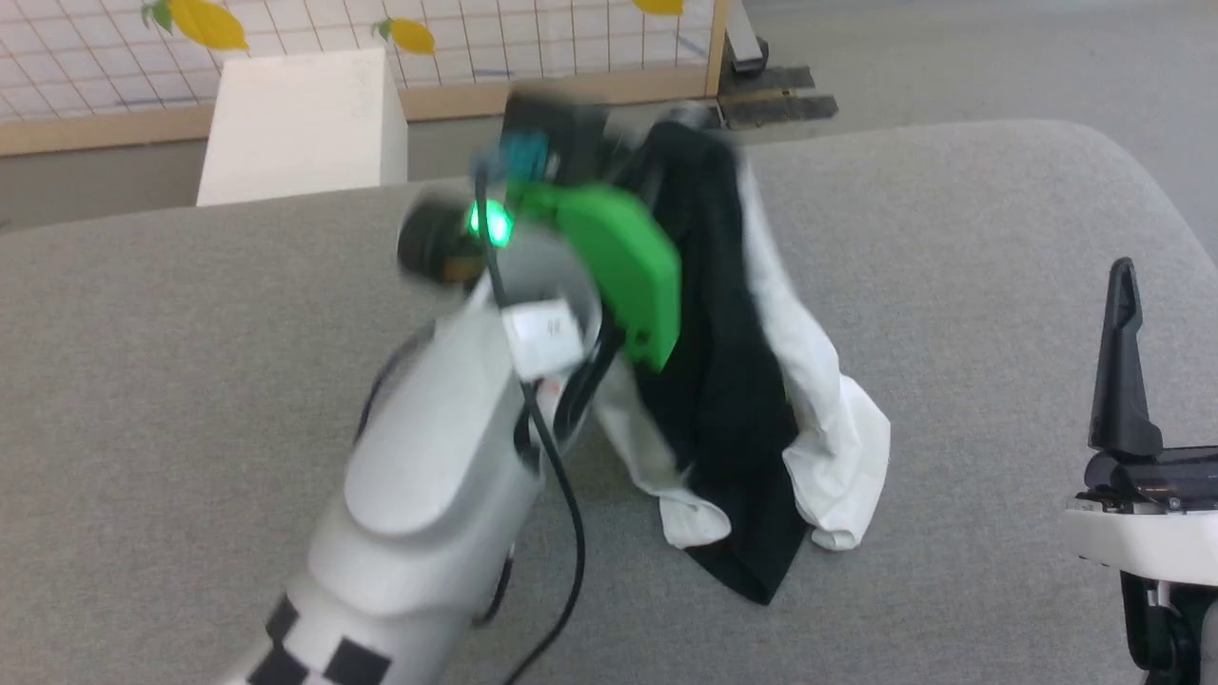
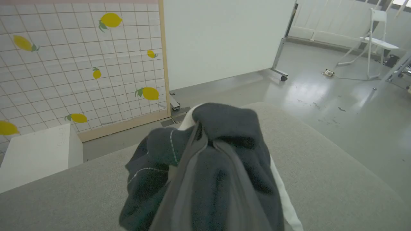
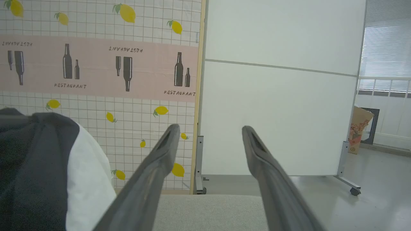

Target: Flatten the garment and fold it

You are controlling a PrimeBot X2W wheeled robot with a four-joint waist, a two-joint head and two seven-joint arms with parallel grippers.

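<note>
The broad grey cloth-covered table (image 1: pixel 190 400) bears the garment (image 1: pixel 809 381), a black-bodied shirt with long white sleeves. The shirt hangs bunched over the table's middle, its lowest folds touching the surface. Nothing is flattened or folded yet, so I judge the task barely begun. The left gripper (image 2: pixel 205 141) is clamped on dark cloth at the top of the bunch. The right gripper (image 3: pixel 210 131) hovers to the right, jaws wide and empty.
</note>
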